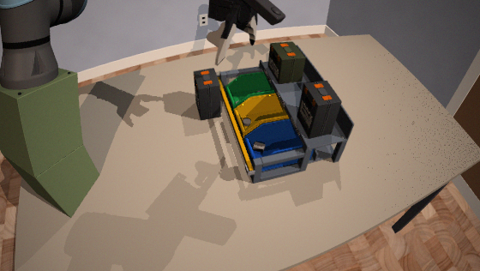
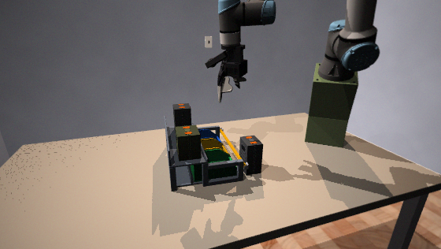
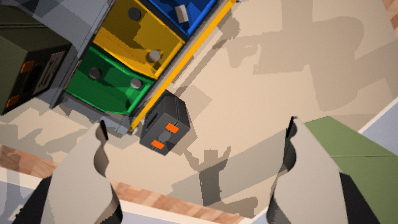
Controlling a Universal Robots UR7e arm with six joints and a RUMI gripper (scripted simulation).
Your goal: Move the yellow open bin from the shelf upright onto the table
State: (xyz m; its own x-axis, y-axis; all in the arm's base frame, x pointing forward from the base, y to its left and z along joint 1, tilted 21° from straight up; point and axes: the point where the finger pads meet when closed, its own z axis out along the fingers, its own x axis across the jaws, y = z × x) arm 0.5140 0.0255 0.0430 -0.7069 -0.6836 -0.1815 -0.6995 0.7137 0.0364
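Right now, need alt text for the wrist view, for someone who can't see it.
Open gripper above a table, nothing between its fingers. Beyond the fingertips, a yellow bin holding round parts sits on a shelf between a green bin and a blue bin. A dark case stands beside the shelf's yellow front rail.
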